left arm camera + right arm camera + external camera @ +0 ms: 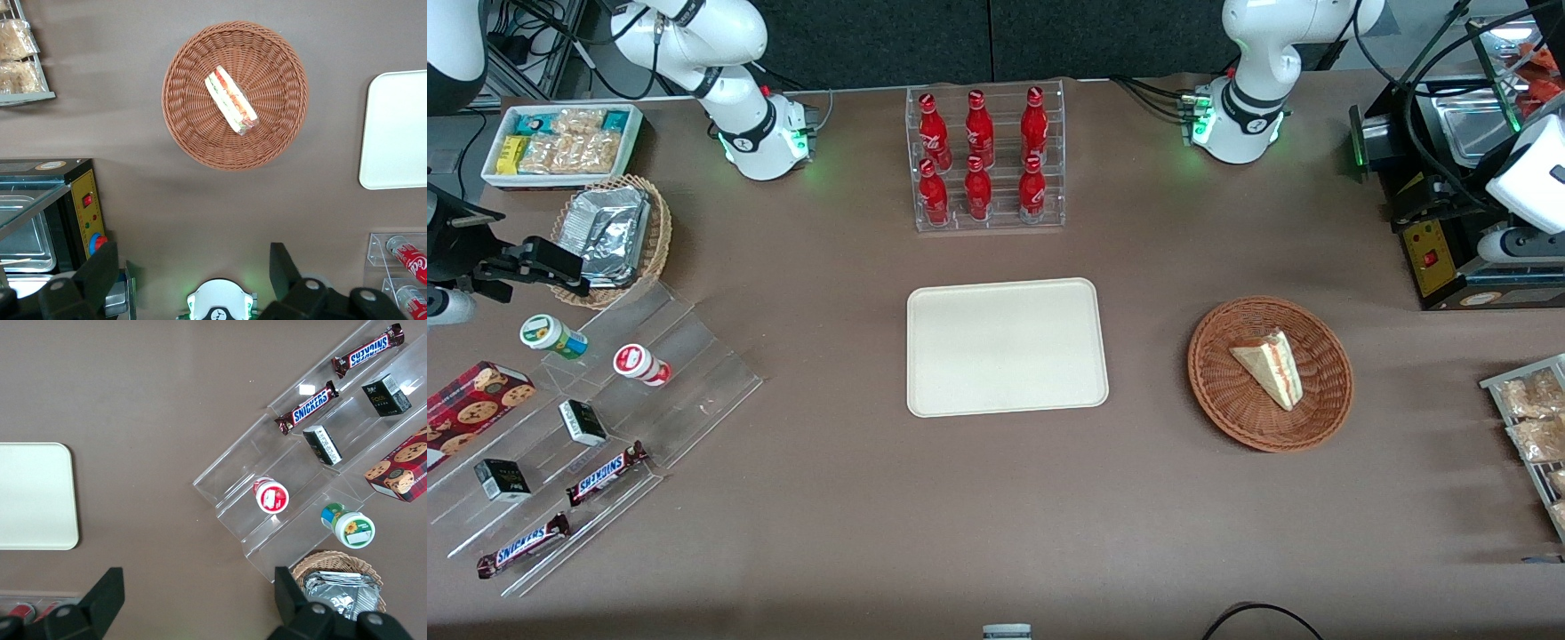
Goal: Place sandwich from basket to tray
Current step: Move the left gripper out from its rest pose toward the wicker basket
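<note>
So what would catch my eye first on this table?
Probably the sandwich lying in the round basket toward the working arm's end of the table, with the bare tray beside it. Red bottles stand in a clear rack farther from the front camera. The pincer hangs open high above the table.

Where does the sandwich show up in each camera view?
Front view: sandwich lies in the wicker basket, beside the tray.
Left wrist view: sandwich in the same basket; open hand high above the table.
Right wrist view: not in it.
Shared landmark: the cream tray.
</note>
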